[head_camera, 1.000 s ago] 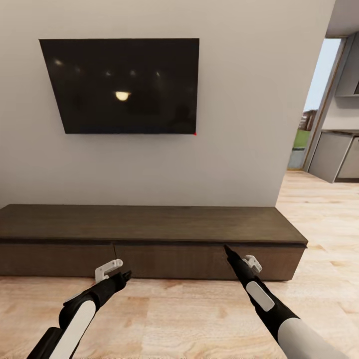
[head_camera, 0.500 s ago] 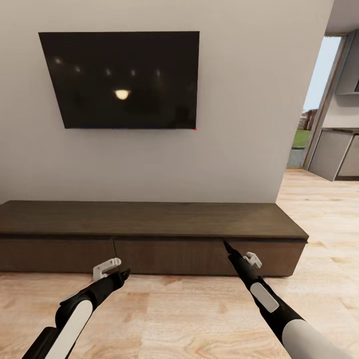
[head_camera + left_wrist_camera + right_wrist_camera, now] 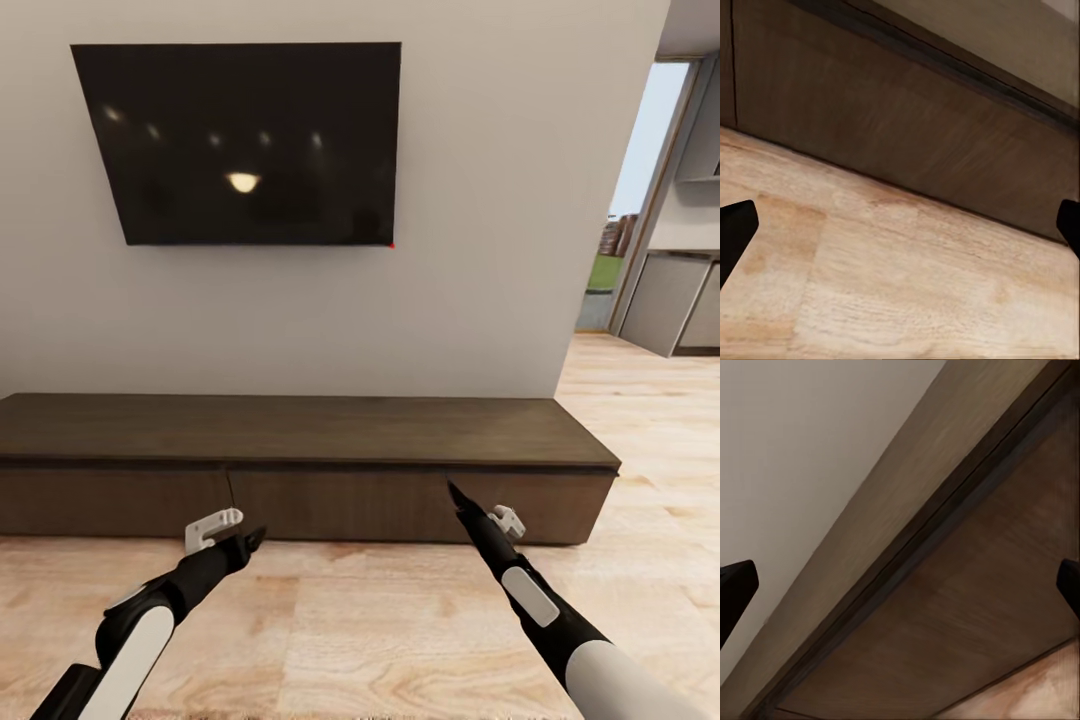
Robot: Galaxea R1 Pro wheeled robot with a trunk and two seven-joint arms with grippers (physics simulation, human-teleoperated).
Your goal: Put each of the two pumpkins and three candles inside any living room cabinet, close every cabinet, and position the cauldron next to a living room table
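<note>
closed cabinet [image 3: 300,470] just ahead of both tools, right tool [image 3: 455,495] nearest.

Light wood plank floor [image 3: 380,640] across lower half, running out to 3 o'clock toward doorway. Resting directly on it: long low dark brown cabinet [image 3: 300,470], flush against wall, spanning 9 o'clock to 3 o'clock. Cabinet top bare, matte. Two plain handleless fronts, both shut, seam visible. Same cabinet front [image 3: 907,127] and floor planks [image 3: 900,285] in left wrist view; cabinet front and top edge [image 3: 967,607] in right wrist view.
</note>
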